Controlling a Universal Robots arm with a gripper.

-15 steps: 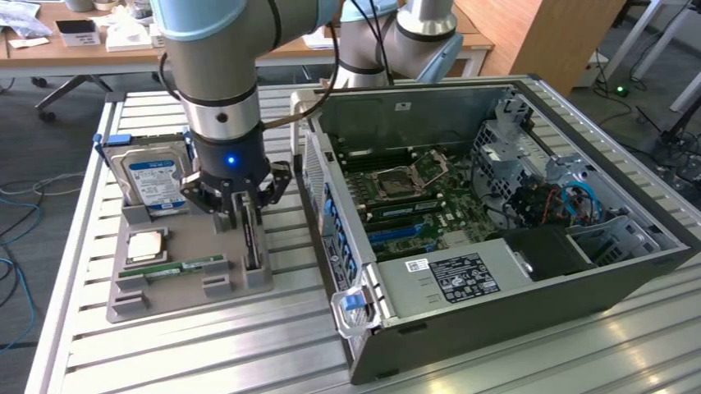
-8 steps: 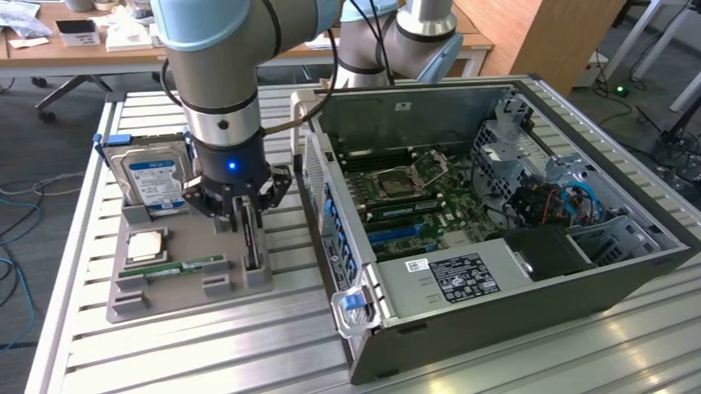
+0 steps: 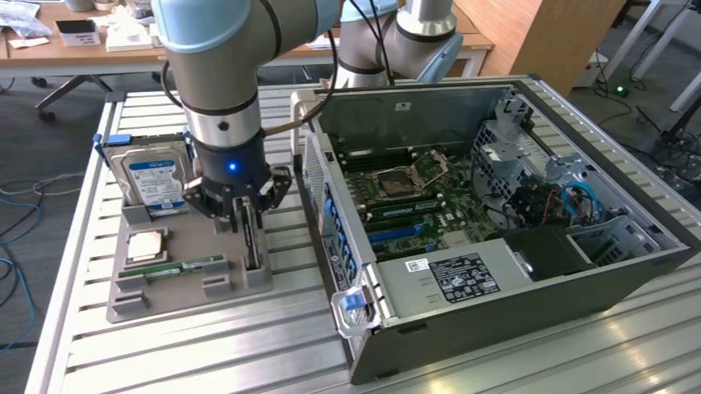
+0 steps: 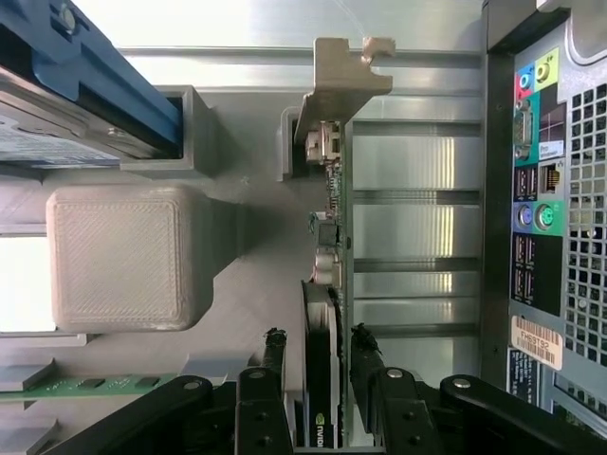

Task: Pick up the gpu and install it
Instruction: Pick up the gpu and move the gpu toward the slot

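**Gripper astride the gpu, card not yet lifted**

The gripper (image 3: 243,220) hangs low over the grey parts tray (image 3: 180,289) on the slatted table (image 3: 219,353), at the tray's edge nearest the open computer case (image 3: 493,320). The gpu (image 3: 253,246) stands on edge in the tray's slot, directly beneath the fingers.

In the wrist view the gripper (image 4: 318,346) has 1 finger on each side of the gpu (image 4: 322,389). The jaws stand about half open. A thin strip of light shows between the card and the fingers (image 4: 275,353), so they bracket the card but do not look clamped on it. Nothing is held. The card's pale metal bracket (image 4: 337,85) sits at the far end of the slot, clear of the fingers.

As for progress, I judge only the approach and the lining-up to be done. The card rests in its holder, so the pick itself is not complete and the install has not begun. Inside the case the motherboard (image 3: 416,185) lies exposed, and I can make out no card standing in its blue expansion slots (image 3: 400,236).

The other parts sit in the tray untouched: the blue-labelled hard drive (image 3: 153,182) upright at the back, the processor (image 3: 147,246) lying flat, and the memory stick (image 3: 189,266) beside it.
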